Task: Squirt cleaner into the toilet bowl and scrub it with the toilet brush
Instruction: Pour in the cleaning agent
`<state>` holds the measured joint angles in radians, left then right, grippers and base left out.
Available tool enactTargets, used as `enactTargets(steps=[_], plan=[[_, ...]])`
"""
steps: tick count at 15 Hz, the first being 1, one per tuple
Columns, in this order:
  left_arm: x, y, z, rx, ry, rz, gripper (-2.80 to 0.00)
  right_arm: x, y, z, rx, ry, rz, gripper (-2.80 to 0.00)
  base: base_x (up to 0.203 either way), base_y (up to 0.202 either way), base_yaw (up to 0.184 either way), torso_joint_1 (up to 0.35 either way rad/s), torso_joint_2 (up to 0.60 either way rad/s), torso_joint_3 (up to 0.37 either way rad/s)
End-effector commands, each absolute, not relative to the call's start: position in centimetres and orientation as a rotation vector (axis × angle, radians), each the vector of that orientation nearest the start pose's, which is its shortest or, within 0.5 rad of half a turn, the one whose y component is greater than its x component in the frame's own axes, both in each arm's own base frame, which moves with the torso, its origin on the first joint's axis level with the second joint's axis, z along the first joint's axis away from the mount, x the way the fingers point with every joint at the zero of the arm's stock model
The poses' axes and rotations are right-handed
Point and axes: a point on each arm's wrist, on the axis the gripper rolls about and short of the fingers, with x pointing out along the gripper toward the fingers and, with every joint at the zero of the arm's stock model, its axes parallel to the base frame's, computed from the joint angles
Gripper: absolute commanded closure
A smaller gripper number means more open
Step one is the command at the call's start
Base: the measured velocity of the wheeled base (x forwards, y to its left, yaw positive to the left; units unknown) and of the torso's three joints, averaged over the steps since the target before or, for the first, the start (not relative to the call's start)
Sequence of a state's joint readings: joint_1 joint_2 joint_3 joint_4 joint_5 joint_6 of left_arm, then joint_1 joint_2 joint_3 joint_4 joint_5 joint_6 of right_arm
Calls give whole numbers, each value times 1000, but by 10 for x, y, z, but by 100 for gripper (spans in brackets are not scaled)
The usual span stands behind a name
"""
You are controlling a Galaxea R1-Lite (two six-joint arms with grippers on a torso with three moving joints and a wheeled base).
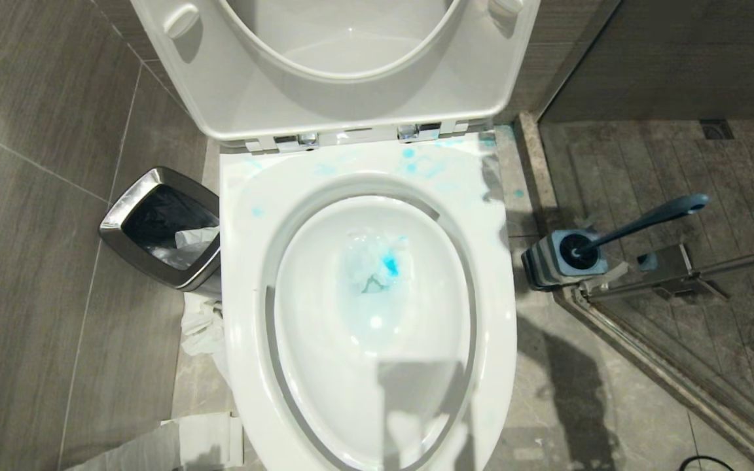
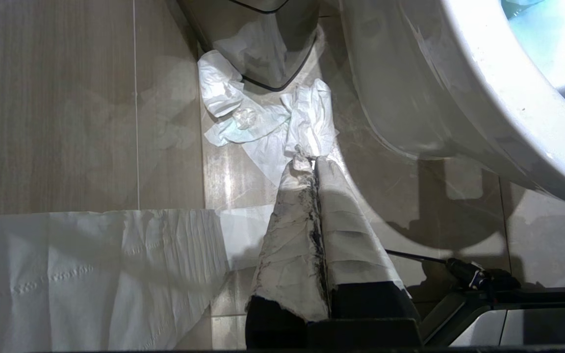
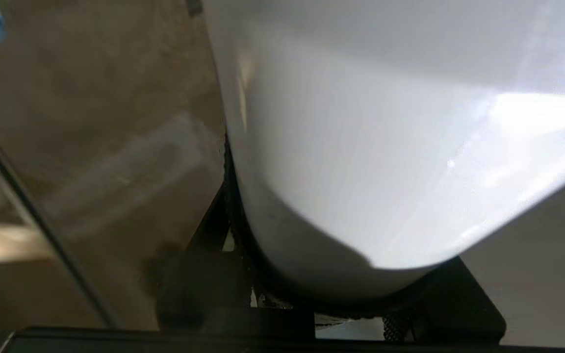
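The bottle of cleaner (image 3: 361,147) fills the right wrist view: a smooth white body sitting between the dark fingers of the right gripper (image 3: 331,299), whose jaws stand partly open and are closed onto its sides. The bottle's cap is out of sight, so I cannot tell which way it points. Neither arm shows in the head view.

The toilet bowl (image 1: 246,314) stands with seat and lid raised. A bright blue patch lies in the water near the middle of the bowl, and blue spatters dot the back of the rim by the hinges.

The toilet brush (image 1: 652,219) is well apart from both grippers, standing in its square holder (image 1: 540,265) on the floor to the bowl's right, its handle leaning away toward the shower glass.

The left gripper (image 2: 314,162) hangs low beside the bowl's outer wall, its paper-wrapped fingers (image 2: 292,230) pressed together with nothing plainly between them. Just beyond its tips lie crumpled tissues (image 2: 263,122), and past those the waste bin (image 1: 154,229) with its steel rim. A long strip of toilet paper (image 2: 91,274) hangs down to the floor tiles off to one side of the jaws.
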<state>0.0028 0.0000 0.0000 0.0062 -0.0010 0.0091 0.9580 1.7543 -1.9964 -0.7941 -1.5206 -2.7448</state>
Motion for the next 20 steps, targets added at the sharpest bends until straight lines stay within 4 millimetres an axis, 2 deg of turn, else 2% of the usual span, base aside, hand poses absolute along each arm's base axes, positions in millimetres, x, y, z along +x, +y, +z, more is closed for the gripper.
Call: enactTargets(steps=[1,3,4,9,11,13,15,19,20], plan=[[-23,0,75,9,8,1,0,159,195,473,-1934,544,-393,0,0,0,0,0,0,0],[-23,0,75,9,8,3,0,158,209,466,-2000,527,-357,0,0,0,0,0,0,0],[-23,0,75,9,8,1,0,158,210,466,-1980,516,-359,0,0,0,0,0,0,0],[-23,0,75,9,8,2,0,158,201,476,-1584,425,-457,0,0,0,0,0,0,0],[-23,0,75,9,8,1,0,163,188,481,-1316,379,-534,0,0,0,0,0,0,0],[-23,0,75,9,8,1,0,175,173,482,-1198,391,-614,0,0,0,0,0,0,0],[-23,0,75,9,8,1,0,181,177,479,-1150,378,-627,0,0,0,0,0,0,0],[-23,0,75,9,8,1,0,183,180,467,-824,261,-677,0,0,0,0,0,0,0],[-23,0,75,9,8,3,0,183,180,465,-808,255,-679,0,0,0,0,0,0,0]])
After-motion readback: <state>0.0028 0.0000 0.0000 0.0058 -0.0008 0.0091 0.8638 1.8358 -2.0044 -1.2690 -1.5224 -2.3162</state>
